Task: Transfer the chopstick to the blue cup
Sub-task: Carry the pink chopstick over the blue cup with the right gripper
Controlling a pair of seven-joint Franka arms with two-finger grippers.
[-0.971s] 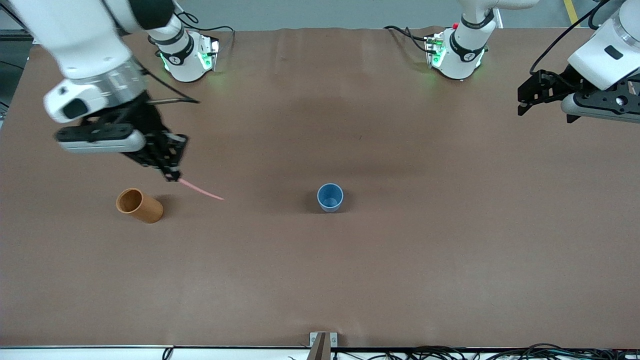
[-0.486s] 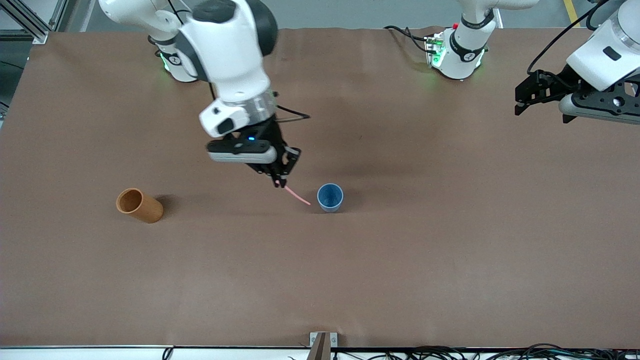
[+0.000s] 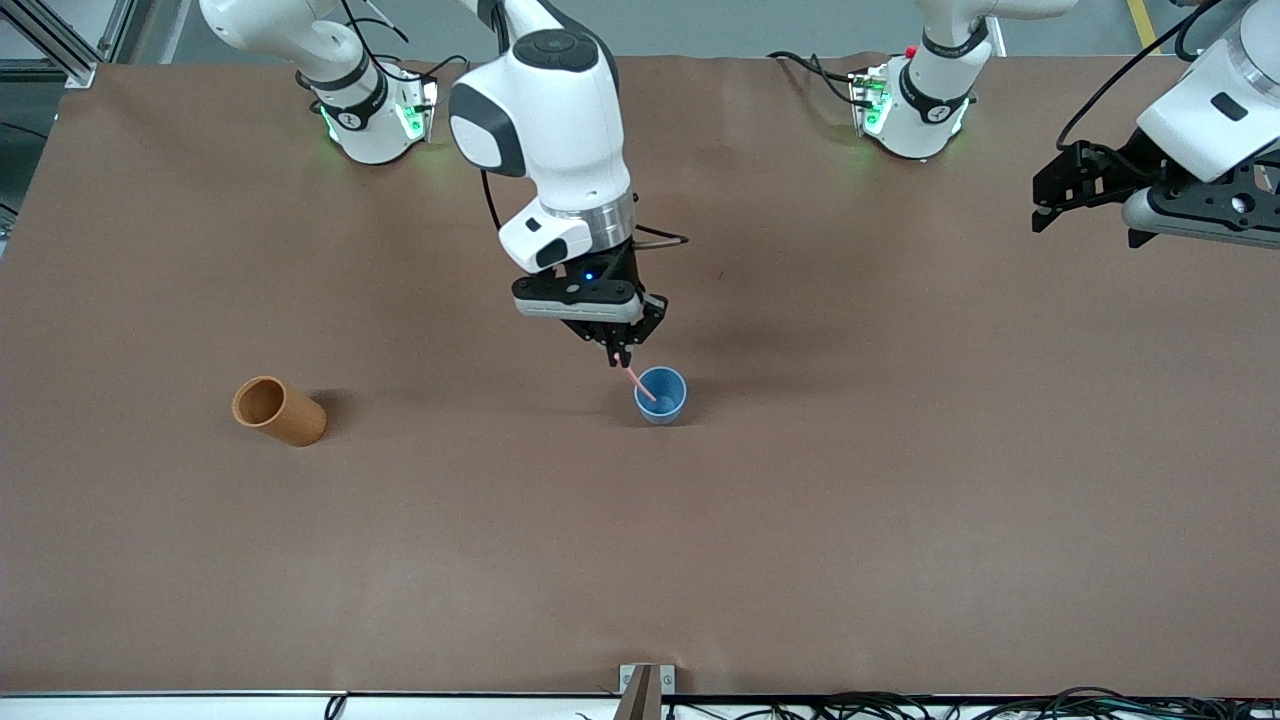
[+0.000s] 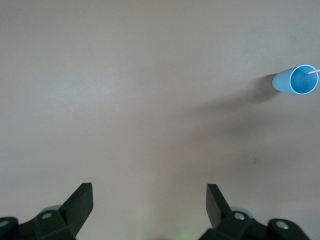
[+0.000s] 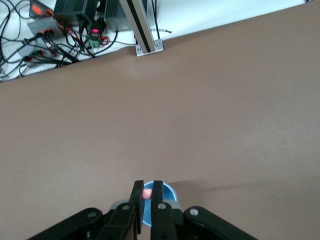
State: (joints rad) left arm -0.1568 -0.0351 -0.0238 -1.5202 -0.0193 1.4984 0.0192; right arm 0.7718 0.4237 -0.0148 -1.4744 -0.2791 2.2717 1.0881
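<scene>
Task nearly complete: the right gripper (image 3: 622, 357), pinching the chopstick (image 3: 640, 384) over the blue cup (image 3: 661, 395), has its lower tip inside the rim, release outstanding, while the left gripper (image 3: 1042, 205) waits spread over the table's left-arm end.
</scene>
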